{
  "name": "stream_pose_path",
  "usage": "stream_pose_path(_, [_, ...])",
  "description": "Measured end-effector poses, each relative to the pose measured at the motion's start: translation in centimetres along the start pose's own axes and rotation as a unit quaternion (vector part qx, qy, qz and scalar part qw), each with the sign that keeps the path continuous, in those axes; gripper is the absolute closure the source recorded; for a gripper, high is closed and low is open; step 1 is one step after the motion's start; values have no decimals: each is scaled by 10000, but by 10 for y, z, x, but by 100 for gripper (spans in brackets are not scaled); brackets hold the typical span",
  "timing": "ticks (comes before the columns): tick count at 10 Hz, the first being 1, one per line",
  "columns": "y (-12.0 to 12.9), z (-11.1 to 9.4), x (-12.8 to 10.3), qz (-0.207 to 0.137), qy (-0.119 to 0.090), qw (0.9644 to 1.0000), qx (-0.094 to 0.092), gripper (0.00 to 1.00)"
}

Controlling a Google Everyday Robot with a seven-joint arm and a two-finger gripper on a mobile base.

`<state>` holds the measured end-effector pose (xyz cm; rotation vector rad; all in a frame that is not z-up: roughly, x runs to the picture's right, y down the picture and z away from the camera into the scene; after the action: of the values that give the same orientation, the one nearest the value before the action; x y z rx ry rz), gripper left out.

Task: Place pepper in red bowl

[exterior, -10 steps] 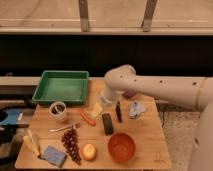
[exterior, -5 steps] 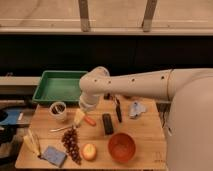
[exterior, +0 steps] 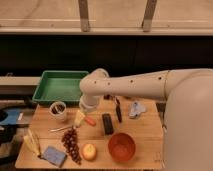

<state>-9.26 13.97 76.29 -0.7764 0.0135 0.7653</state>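
The arm reaches in from the right and bends down over the middle of the wooden surface (exterior: pixel 145 127). Its tool (exterior: pixel 80 119) hangs low with its fingers spread, holding nothing. The pepper (exterior: pixel 90 121) lies flat on the surface just beside the tool, on its right. The red bowl (exterior: pixel 122 146) sits near the front edge, apart from the pepper, with nothing visible inside it. Between them lies a black block (exterior: pixel 107 123). A round yellow-orange fruit (exterior: pixel 89 151) rests left of the bowl, next to a bunch of dark grapes (exterior: pixel 71 145). A green tray (exterior: pixel 59 86) stands at the back left, with a white cup (exterior: pixel 58 110) in front of it.
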Motion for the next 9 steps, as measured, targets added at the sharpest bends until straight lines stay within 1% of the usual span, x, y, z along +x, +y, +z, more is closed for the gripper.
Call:
stream_pose_path(1, [-1, 6, -1, 32, -22, 10000, -66, 20])
stream_pose_path(3, [-11, 16, 1, 166, -140, 9993, -302, 20])
stream_pose_path(5, [-14, 22, 2, 224, -187, 9986, -445, 20])
stream_pose_path(6, [-15, 24, 2, 267, -145, 9985, -460, 20])
stream_pose_path(7, [-15, 29, 2, 285, -30, 9986, -449, 20])
stream_pose_path(9, [-12, 41, -5, 251, 244, 9988, -328, 20])
